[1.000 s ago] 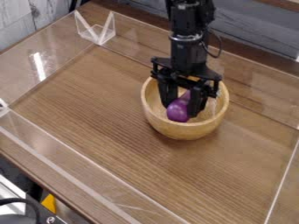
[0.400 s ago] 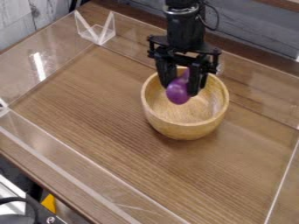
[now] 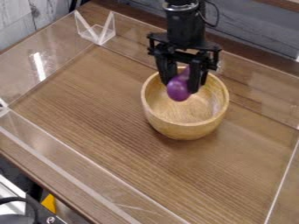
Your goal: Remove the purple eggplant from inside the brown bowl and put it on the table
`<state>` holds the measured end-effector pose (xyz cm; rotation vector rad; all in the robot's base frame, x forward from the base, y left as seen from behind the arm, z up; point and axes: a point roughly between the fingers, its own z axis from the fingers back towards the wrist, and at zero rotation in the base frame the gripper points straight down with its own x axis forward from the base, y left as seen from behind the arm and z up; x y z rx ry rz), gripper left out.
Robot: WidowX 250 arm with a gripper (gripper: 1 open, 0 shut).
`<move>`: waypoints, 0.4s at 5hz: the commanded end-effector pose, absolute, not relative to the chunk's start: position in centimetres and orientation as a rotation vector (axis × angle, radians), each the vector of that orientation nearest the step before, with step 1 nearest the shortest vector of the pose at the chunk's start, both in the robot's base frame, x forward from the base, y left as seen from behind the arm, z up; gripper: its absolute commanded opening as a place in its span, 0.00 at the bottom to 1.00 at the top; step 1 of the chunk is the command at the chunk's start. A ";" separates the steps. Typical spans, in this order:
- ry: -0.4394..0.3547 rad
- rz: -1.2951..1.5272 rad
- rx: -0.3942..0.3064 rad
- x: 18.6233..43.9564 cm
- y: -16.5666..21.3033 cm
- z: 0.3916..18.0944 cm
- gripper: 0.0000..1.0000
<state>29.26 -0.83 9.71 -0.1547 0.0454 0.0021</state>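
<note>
You had the gripper clamped on the purple eggplant, newly lifted clear above the brown bowl, leaving only placement on the table.

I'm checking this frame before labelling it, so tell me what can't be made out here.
- Camera view: the purple eggplant's sides, hidden behind the gripper fingers.
- The arm above the wrist, cut off by the top edge.
- The brown bowl's far rim, partly hidden by the gripper.
- The table's right corner, cut off by the frame edge.
</note>
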 end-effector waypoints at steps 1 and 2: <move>-0.055 0.008 -0.152 30.1 -0.4 12.5 0.00; -0.062 0.015 -0.152 30.2 -0.3 12.7 0.00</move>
